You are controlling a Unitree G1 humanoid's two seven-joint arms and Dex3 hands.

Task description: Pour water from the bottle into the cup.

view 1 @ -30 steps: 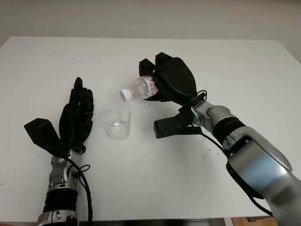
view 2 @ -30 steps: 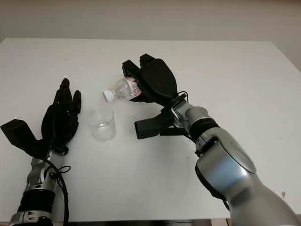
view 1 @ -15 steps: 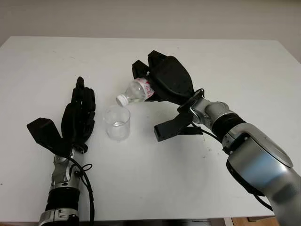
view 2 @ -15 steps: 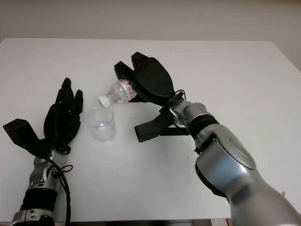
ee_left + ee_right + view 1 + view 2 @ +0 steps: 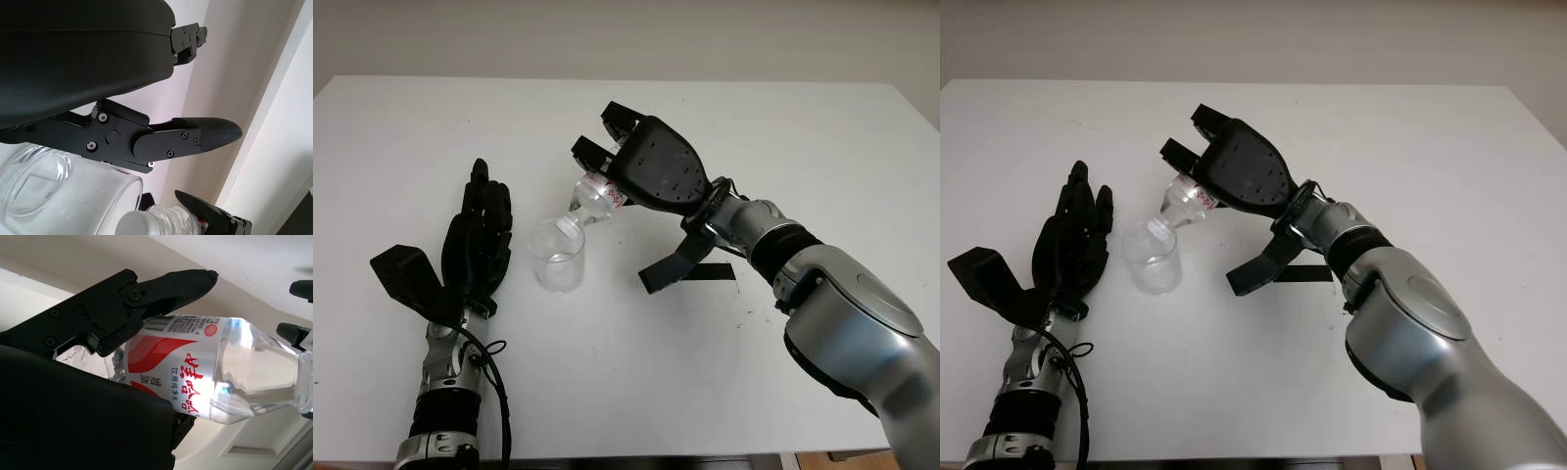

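Observation:
A clear plastic water bottle (image 5: pixel 594 195) with a red and white label is held in my right hand (image 5: pixel 619 164), which is shut on its body above the table. The bottle is tilted neck-down to the left, and its white cap (image 5: pixel 570 226) is on and sits just over the rim of the cup. The clear cup (image 5: pixel 558 258) stands upright on the white table. My left hand (image 5: pixel 480 233) is open just left of the cup, apart from it. In the left wrist view the cup (image 5: pixel 49 196) and the cap (image 5: pixel 139 223) lie close together. The right wrist view has the label (image 5: pixel 181 377) up close.
A flat black strip (image 5: pixel 715 271) lies on the white table (image 5: pixel 636 372) right of the cup, under my right forearm. The table's far edge (image 5: pixel 607 78) runs along the back wall. Bare tabletop lies in front of the cup and at the far right.
My right hand has rolled over and tipped the bottle from nearly level to neck-down, bringing the cap down to the cup's rim. The left hand and the cup have stayed put.

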